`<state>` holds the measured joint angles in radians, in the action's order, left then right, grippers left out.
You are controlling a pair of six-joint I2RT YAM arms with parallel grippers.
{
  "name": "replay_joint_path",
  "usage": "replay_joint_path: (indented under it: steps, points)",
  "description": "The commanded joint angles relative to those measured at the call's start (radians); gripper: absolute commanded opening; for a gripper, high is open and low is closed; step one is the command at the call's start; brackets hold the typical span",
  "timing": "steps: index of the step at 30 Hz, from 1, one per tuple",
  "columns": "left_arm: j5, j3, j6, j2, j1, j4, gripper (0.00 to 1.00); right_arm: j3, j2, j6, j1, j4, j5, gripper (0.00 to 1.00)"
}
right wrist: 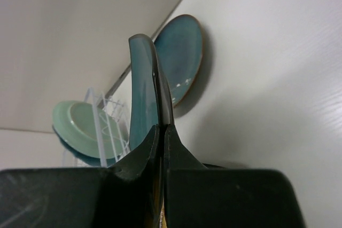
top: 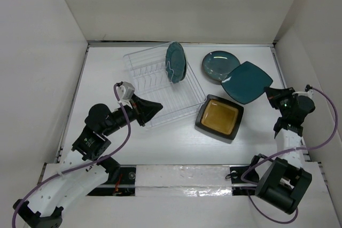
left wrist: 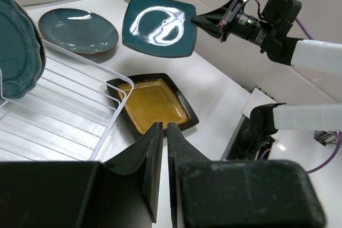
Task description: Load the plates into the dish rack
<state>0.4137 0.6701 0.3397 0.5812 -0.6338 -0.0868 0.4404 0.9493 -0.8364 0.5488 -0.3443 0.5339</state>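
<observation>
My right gripper (top: 270, 92) is shut on a corner of the teal square plate (top: 246, 82), which hangs tilted above the table. In the right wrist view this plate (right wrist: 143, 94) stands edge-on between my fingers. The dark teal round plate (top: 219, 64) lies flat behind it. The black-rimmed amber square plate (top: 219, 117) lies to the right of the dish rack (top: 155, 97). A teal scalloped plate (top: 175, 62) stands upright in the rack, with a pale green plate (right wrist: 80, 124) beside it. My left gripper (top: 156, 109) is shut and empty, over the rack's near edge.
White walls enclose the table on the left, back and right. The right arm's base (top: 283, 182) and its cable (top: 251, 169) sit at the near right edge. In the left wrist view the right gripper (left wrist: 195, 21) holds the square plate (left wrist: 158, 25) above the amber plate (left wrist: 152, 105).
</observation>
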Motion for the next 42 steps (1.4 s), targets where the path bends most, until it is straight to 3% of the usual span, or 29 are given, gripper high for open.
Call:
replay_joint_path:
  steps: [1, 7, 13, 18, 22, 32, 42]
  points:
    - [-0.013, 0.045, -0.018, 0.002, -0.006, -0.027, 0.05, 0.118, -0.073, -0.122, -0.012, -0.183, 0.11, 0.0]
    - [-0.013, 0.037, -0.007, -0.012, 0.038, -0.044, 0.05, 0.271, -0.107, -0.156, -0.104, -0.11, 0.078, 0.0]
    - [-0.015, 0.037, -0.007, -0.004, 0.039, -0.044, 0.05, 0.4, -0.044, -0.194, -0.341, -0.128, -0.059, 0.0]
    - [-0.036, 0.042, -0.013, -0.011, 0.039, -0.037, 0.05, 0.566, 0.144, -0.176, -0.634, -0.18, -0.219, 0.0]
    - [-0.053, 0.039, -0.018, -0.029, 0.039, -0.033, 0.05, 0.737, 0.322, -0.144, -0.78, -0.203, -0.317, 0.0]
    - [-0.093, 0.039, -0.028, -0.06, 0.039, -0.025, 0.05, 1.142, 0.679, -0.021, -0.944, -0.095, -0.526, 0.0]
    - [-0.128, 0.037, -0.031, -0.067, 0.039, -0.019, 0.05, 1.357, 0.874, 0.192, -1.032, 0.028, -0.741, 0.0]
